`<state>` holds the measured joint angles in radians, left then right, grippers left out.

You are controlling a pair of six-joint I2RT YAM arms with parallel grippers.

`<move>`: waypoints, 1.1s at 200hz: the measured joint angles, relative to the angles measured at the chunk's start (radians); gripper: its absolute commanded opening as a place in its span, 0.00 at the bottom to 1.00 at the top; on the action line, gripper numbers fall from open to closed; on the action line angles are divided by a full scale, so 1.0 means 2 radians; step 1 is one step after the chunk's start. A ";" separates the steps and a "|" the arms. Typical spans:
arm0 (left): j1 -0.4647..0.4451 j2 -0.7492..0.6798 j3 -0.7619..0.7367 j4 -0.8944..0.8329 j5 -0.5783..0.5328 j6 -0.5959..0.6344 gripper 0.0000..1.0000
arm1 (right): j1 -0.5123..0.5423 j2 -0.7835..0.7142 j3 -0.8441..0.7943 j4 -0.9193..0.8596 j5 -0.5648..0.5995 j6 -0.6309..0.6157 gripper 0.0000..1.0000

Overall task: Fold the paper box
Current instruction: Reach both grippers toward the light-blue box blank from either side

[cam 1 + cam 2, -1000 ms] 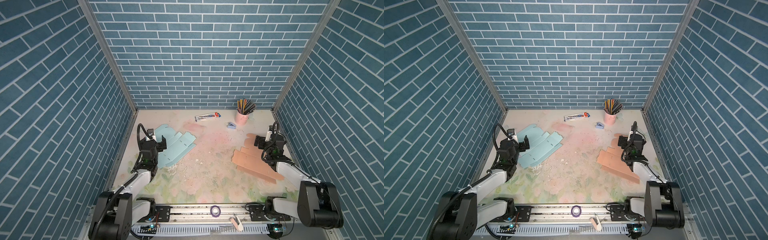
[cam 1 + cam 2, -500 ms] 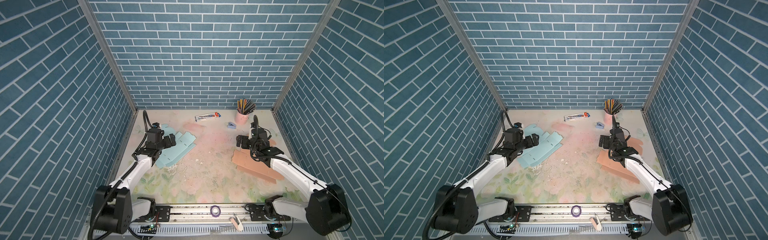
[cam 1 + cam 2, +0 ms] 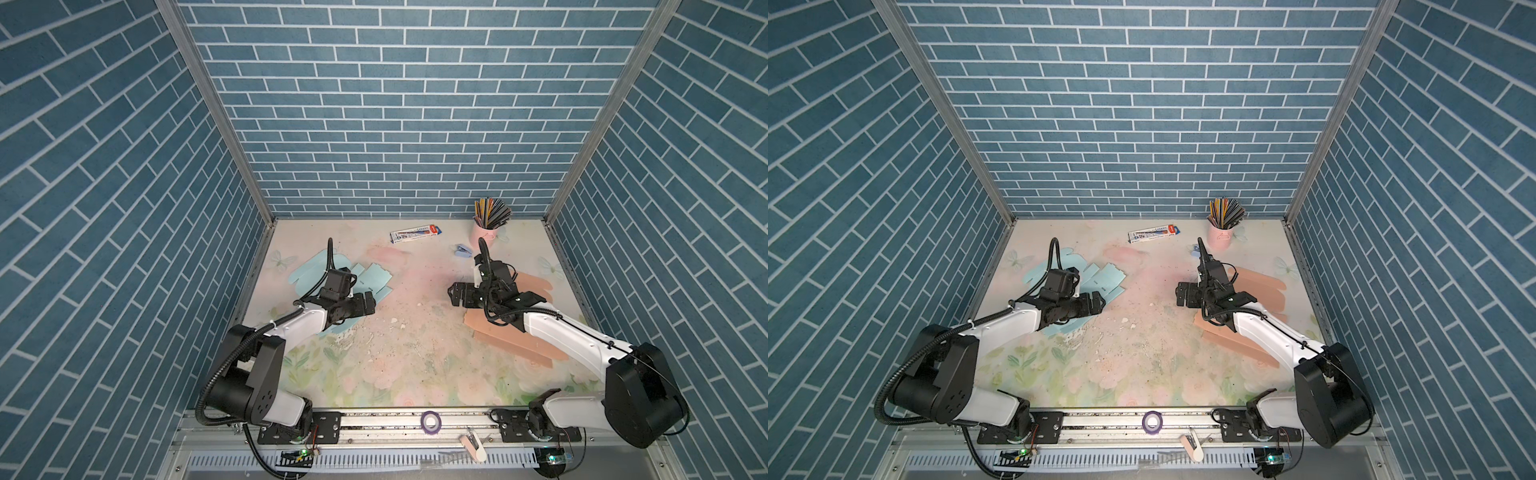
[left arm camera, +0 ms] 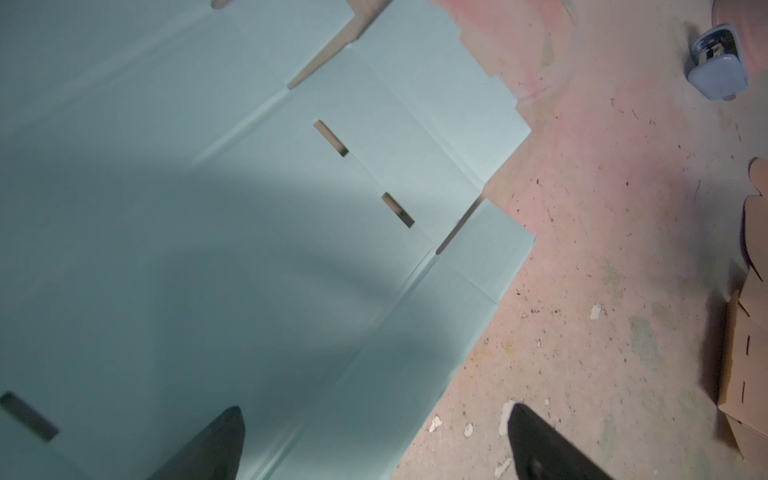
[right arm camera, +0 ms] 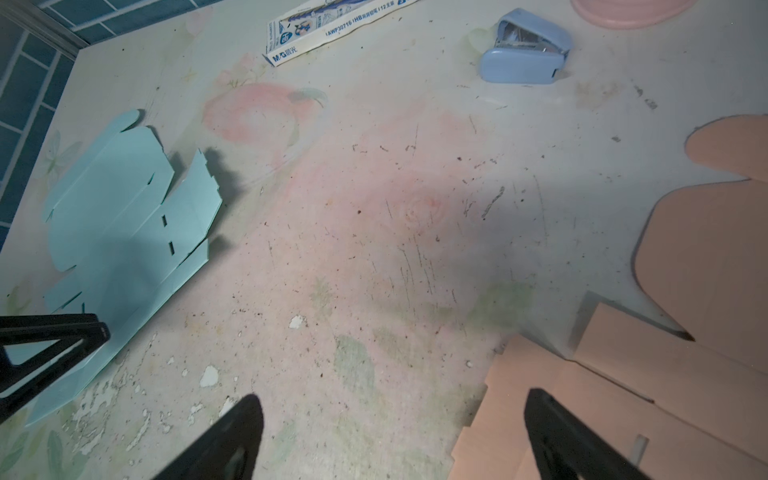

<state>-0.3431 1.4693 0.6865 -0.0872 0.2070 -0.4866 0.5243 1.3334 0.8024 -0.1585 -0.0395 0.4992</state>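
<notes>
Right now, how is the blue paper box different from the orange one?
The blue box sheet is pale blue, while the orange box sheet is peach-orange. The blue box sheet lies on the left of the table by the left gripper. The orange box sheet lies on the right by the right gripper. Both are unfolded cut-outs with rounded flaps and little slots. Both grippers are open and hold neither sheet.

The light-blue box blank (image 4: 249, 208) is smooth matt card with scored creases; the peach blank (image 5: 706, 249) looks the same. The floral-printed counter (image 5: 374, 249) is scuffed and flaking, and the blue stapler (image 5: 523, 62) is glossy plastic.
</notes>
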 measured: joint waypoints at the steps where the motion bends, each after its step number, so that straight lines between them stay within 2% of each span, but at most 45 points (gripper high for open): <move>1: -0.001 0.000 -0.001 0.001 0.000 0.000 0.99 | 0.000 0.000 0.000 0.000 -0.001 0.000 0.99; 52: -0.035 0.010 -0.020 0.041 -0.001 -0.023 0.99 | 0.000 0.002 0.000 0.001 -0.011 0.001 0.99; 98: -0.089 0.035 -0.015 0.093 0.001 -0.050 0.99 | -0.001 0.002 0.000 0.001 -0.017 0.006 0.99; 153: -0.150 0.061 0.022 0.108 0.039 -0.084 0.99 | -0.017 -0.003 -0.009 0.009 -0.042 0.024 0.99; 187: -0.145 0.040 0.038 0.098 0.061 -0.078 0.99 | -0.020 -0.005 -0.010 0.006 -0.046 0.025 0.97; 220: -0.099 -0.003 0.040 0.067 0.076 -0.053 0.99 | -0.019 -0.005 -0.009 0.002 -0.051 0.025 0.97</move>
<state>-0.5419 1.4624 0.7673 0.0467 0.3595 -0.5926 0.4854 1.3243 0.7853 -0.1539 -0.1421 0.5499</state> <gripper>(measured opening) 0.994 0.970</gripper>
